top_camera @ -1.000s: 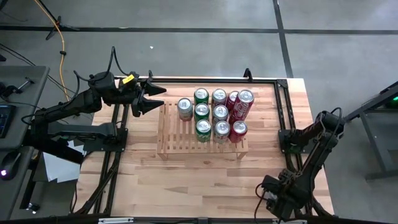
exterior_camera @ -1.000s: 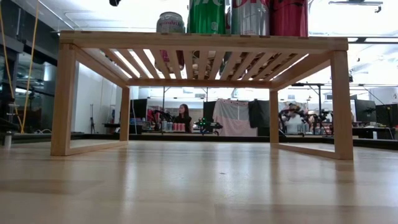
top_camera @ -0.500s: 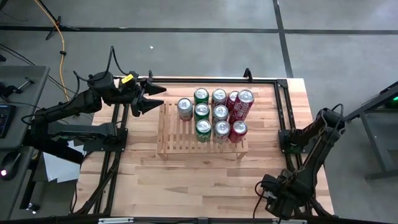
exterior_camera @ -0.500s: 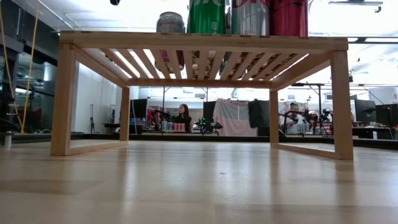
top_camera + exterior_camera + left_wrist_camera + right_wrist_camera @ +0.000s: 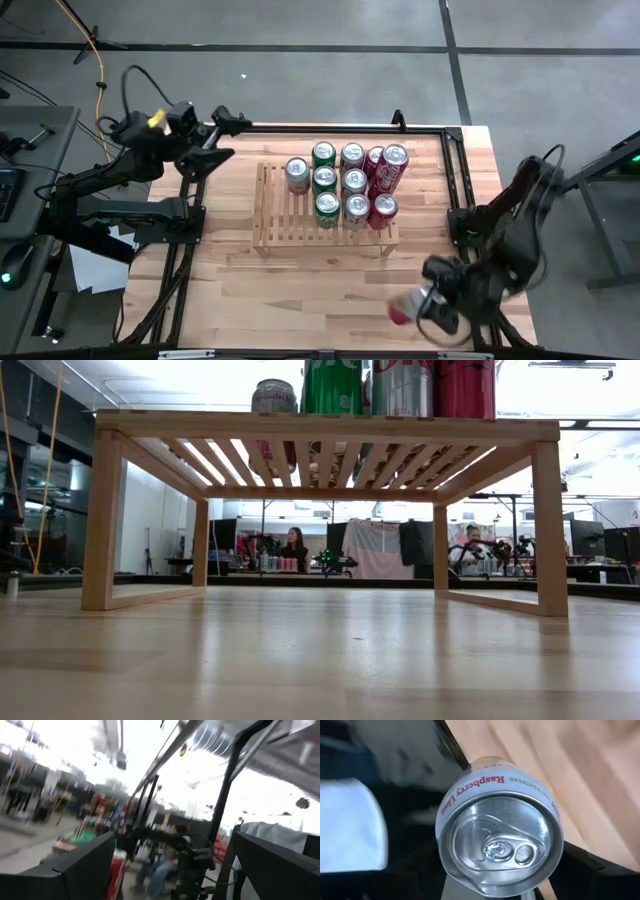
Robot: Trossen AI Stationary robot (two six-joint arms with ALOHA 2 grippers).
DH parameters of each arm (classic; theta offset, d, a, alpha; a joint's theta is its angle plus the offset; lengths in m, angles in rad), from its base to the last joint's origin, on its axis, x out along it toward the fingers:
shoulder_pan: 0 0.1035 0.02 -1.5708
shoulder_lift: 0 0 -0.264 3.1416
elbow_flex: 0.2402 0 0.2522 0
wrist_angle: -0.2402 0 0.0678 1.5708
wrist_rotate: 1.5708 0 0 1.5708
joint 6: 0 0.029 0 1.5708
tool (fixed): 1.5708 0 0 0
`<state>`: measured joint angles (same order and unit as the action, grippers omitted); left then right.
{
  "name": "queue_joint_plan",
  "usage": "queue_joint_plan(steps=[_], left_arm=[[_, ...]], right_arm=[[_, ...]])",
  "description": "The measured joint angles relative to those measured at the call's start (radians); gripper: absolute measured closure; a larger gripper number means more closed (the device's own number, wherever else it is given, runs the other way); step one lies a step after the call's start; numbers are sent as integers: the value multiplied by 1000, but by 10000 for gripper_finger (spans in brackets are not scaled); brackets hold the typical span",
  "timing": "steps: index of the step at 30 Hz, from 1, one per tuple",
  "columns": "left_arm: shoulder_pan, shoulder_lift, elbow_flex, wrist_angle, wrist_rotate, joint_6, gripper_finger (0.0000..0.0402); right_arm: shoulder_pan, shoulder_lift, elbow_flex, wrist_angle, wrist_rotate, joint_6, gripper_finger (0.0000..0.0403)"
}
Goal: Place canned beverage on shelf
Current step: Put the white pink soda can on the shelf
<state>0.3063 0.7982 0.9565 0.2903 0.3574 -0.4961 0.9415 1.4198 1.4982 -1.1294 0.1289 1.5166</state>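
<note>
Since a second ago both arms have shifted: the left tool [image 5: 212, 140] has pulled back and up from the shelf's left end, and the right tool [image 5: 428, 303] now carries a can that was not showing before.

Starting on the left, the left tool hangs above the tabletop's [image 5: 330, 275] far left corner, well apart from the shelf [image 5: 275, 222], its fingers spread wide with nothing between them. Its wrist view looks out at the room, a blur of frames and people.

Moving to the middle, the shelf sits in the centre of the tabletop with ten cans [image 5: 355, 181] bunched toward its right side: green and silver ones upright, red ones at the right end, one of them tilted. The left slats are bare. From the low view the shelf [image 5: 320, 428] stands level on its legs, can bottoms lined along the top, people seated in the room beyond.

Over to the right, the raspberry lime can [image 5: 401, 309] is near the tabletop's front edge, well clear of the shelf and in front of its right end. The right tool pinches it by the sides, fingers partly closed around the body. The right wrist view looks straight at the can's [image 5: 500, 837] silver lid and pull tab.
</note>
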Motion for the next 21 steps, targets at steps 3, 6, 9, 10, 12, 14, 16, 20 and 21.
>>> queue_joint_plan(steps=[3, 6, 9, 10, 12, 14, 16, 20, 21], left_arm=[[0, 0, 0, 80, 0, 0, 5], [0, 0, 3, 121, -14, -11, 5], [0, 24, 59, 84, -51, -39, 5], [0, 35, 89, 55, -49, -47, 5], [0, 63, 168, -21, -35, -37, 5], [-3, 91, 263, -151, -6, 31, 5], [-20, 129, 365, -320, 4, 150, 5], [-61, 204, 534, -632, -107, 444, 5], [-70, 218, 564, -678, -168, 501, 5]], right_arm=[[-66, -28, 92, -3, 115, -97, 143], [-140, -33, 193, -2, 236, -247, 143], [-234, -23, 285, 0, 302, -442, 143], [-267, -15, 314, 2, 308, -510, 143], [-336, 3, 364, 6, 308, -650, 143], [-400, 21, 406, 28, 306, -786, 143], [-459, 37, 441, 65, 305, -919, 143], [-566, 65, 479, 101, 305, -1141, 143], [-591, 72, 484, 108, 304, -1187, 143]])
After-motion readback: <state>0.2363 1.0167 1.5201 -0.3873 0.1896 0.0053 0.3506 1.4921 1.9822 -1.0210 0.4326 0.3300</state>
